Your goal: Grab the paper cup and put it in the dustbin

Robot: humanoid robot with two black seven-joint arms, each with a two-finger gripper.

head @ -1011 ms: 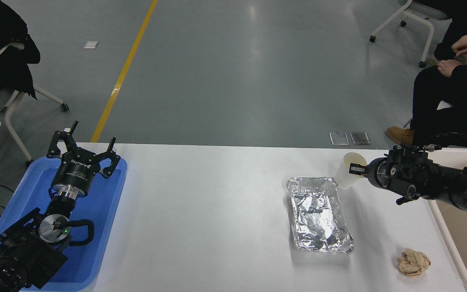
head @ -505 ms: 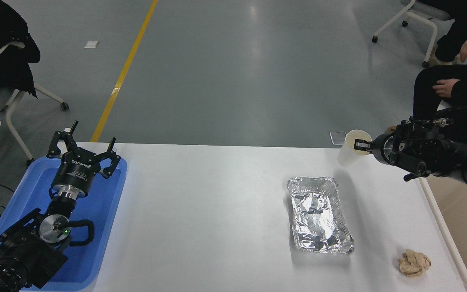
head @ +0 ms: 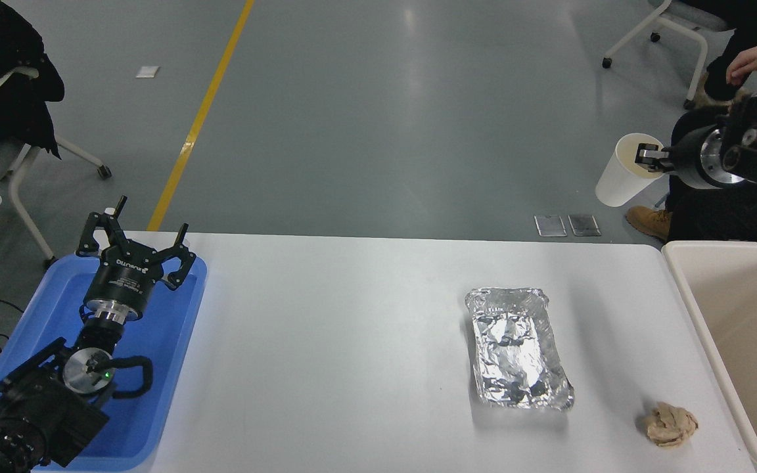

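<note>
Your left pincer is parked at the near left over the blue tray, fingers spread apart. Mid-counter lies the foil tray, with a crumpled brown paper ball near right. Your right pincer is clamped on the rim of the paper cup, held tilted in the air above the counter's far right. The dustbin sits at the right edge.
</note>
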